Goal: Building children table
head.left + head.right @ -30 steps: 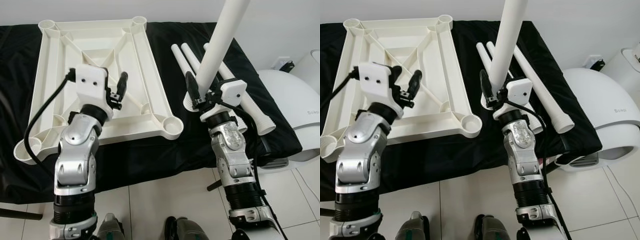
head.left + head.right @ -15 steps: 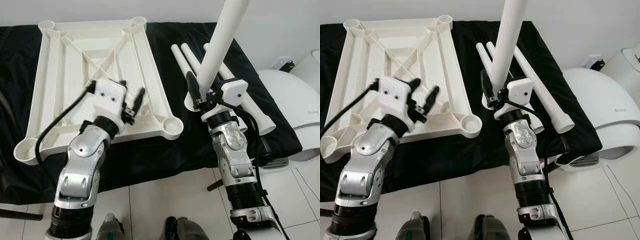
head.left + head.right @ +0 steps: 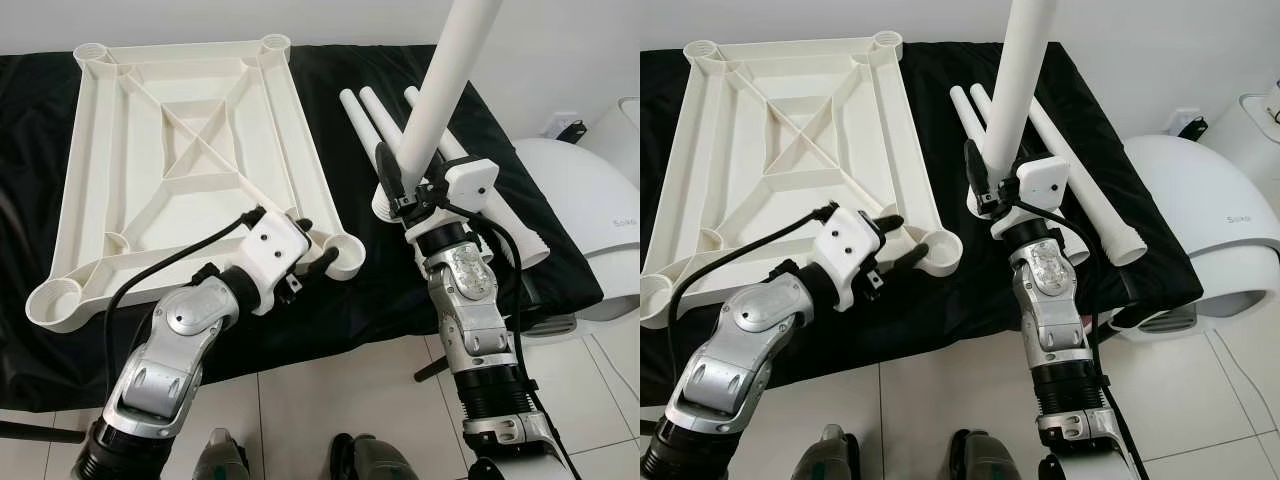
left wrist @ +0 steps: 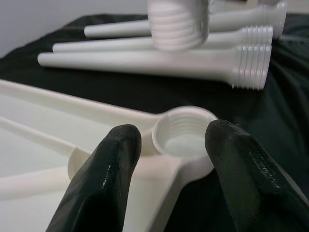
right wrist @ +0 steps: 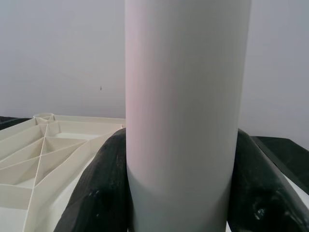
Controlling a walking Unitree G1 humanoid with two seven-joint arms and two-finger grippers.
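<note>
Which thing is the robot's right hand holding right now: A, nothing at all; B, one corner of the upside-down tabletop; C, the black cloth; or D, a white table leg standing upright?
D: the right hand is shut on a white table leg that rises nearly upright above the black cloth, while the left hand sits open at the tabletop's near corner socket.
</note>
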